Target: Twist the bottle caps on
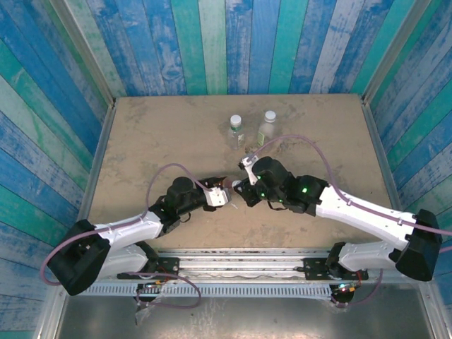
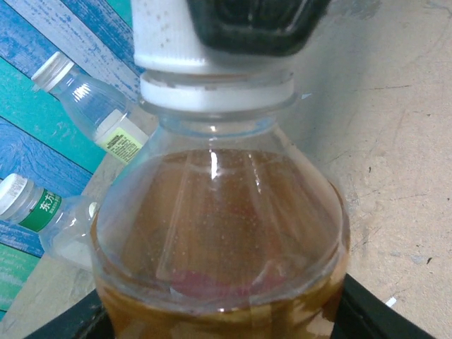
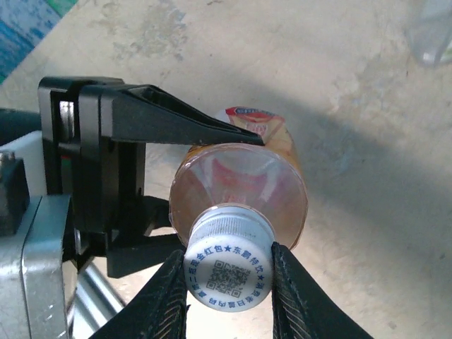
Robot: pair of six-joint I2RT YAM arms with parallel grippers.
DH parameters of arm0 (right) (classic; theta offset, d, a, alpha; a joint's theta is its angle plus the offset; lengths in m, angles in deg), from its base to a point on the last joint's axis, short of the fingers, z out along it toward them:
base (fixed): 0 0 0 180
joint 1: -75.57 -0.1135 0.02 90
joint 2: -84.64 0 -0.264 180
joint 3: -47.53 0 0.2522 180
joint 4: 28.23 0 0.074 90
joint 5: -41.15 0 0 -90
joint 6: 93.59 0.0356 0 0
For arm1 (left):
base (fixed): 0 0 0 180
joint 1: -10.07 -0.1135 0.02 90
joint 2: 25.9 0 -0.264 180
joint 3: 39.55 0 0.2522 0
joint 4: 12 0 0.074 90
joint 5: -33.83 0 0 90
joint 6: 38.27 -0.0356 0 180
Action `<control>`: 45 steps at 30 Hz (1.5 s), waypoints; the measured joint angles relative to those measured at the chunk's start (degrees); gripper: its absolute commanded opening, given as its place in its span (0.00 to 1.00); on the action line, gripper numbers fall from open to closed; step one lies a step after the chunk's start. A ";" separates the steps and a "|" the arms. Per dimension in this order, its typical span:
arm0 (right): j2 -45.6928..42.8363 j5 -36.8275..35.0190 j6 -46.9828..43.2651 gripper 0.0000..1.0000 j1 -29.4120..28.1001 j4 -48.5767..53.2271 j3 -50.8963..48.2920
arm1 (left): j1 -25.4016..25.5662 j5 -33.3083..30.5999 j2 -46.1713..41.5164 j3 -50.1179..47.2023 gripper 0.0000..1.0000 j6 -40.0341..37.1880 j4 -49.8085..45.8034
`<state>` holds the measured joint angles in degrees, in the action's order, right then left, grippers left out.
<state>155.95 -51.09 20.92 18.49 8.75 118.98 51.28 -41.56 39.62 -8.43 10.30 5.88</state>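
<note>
Two down, we reckon: the taller clear bottle (image 1: 267, 128) and the shorter clear bottle (image 1: 236, 131) sit capped by the table's (image 1: 155, 141) far edge. Near the middle of the table, our left gripper (image 1: 220, 193) clamps the amber-liquid bottle (image 3: 240, 183), mostly full. The right gripper (image 3: 229, 282) pinches its white cap (image 3: 228, 267) on the neck. Tightness: can't tell.
</note>
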 measured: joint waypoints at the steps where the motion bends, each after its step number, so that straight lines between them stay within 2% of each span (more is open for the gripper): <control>1: 0.28 0.61 -0.24 0.35 0.22 1.11 0.79 | 0.02 0.07 0.00 0.00 0.56 0.00 0.07; 4: 0.81 2.03 -6.73 0.50 0.46 5.05 3.67 | 0.11 0.31 0.00 0.02 0.56 -0.11 0.79; 8: -0.81 2.67 -25.07 0.56 0.42 9.73 5.64 | 0.15 0.52 0.00 0.00 0.56 -0.20 0.83; 14: -3.56 1.33 -52.89 0.59 -0.68 13.84 5.62 | 0.15 0.70 -0.02 0.02 0.56 -0.42 0.74; 20: -1.79 -0.79 -70.40 0.56 -1.90 13.25 5.64 | 0.15 0.96 -0.02 0.00 0.56 -0.59 0.55; 27: 1.68 -2.05 -75.82 0.48 -2.01 11.93 6.14 | 0.11 0.92 -0.02 -0.09 0.56 -0.66 -0.26; 41: 2.69 -3.10 -76.17 0.34 -1.97 8.41 5.95 | 0.11 1.57 -0.02 -0.20 0.56 -0.79 -0.33; 45: 2.69 -3.08 -75.93 0.24 -1.88 8.39 5.81 | 0.09 1.55 -0.02 -0.20 0.56 -0.79 -0.44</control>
<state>158.64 -54.17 -55.01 16.61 17.14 124.80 51.37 -40.01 39.59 -8.62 9.52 5.44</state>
